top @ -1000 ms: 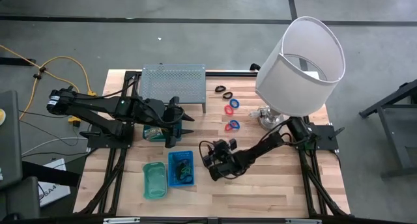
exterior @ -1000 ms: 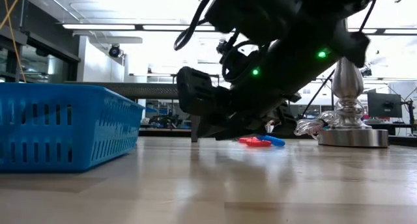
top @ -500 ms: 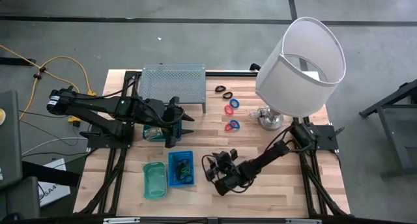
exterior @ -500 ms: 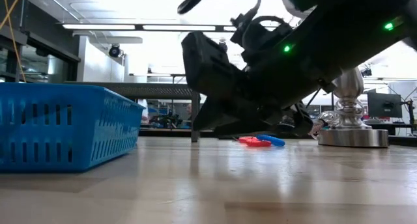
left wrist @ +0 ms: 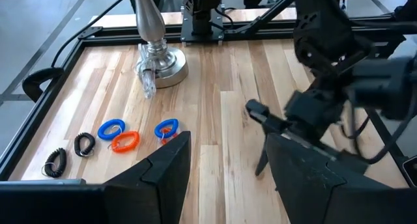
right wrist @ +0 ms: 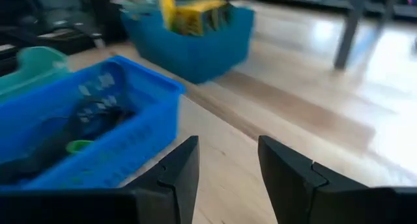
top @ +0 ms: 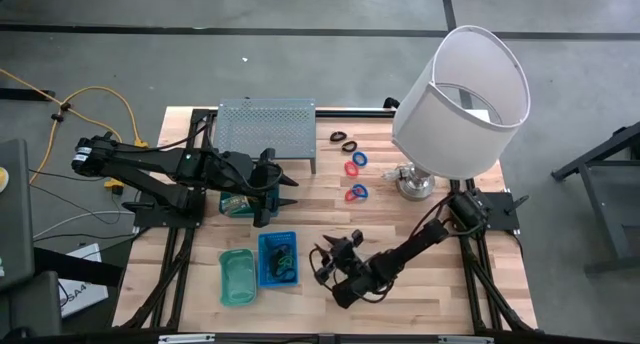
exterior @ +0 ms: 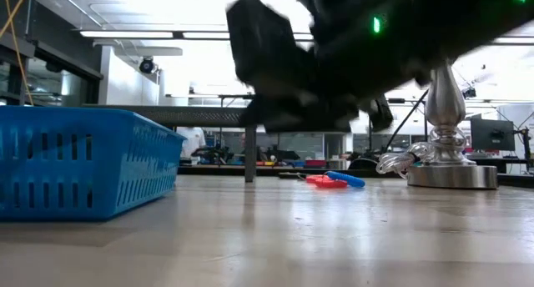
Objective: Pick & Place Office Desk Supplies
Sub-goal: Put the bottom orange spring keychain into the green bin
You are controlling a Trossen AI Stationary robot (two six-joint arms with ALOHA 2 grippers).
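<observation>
Red and blue rings (top: 355,168) (left wrist: 125,139) and two black loops (top: 344,141) (left wrist: 83,144) lie flat on the wood at the table's far middle. A blue tray (top: 278,258) (right wrist: 85,123) holds dark items and a green one. A deeper blue bin (right wrist: 189,28) holds yellow packets. My right gripper (top: 322,265) (right wrist: 228,155) hangs open and holds nothing, just right of the blue tray, low over the table. My left gripper (top: 283,184) (left wrist: 228,172) waits open in the air at the left, in front of the rack.
A lamp with a big white shade (top: 462,99) stands on its metal base (top: 415,183) (exterior: 446,168) at the far right. A grey perforated rack (top: 266,130) stands at the far middle. A teal tray (top: 236,277) sits left of the blue tray. Bare wood lies along the near edge.
My right gripper has swung toward the table's near edge, risen a little and rolled at the wrist. It stays open with nothing in it. The trays and rings have not moved.
</observation>
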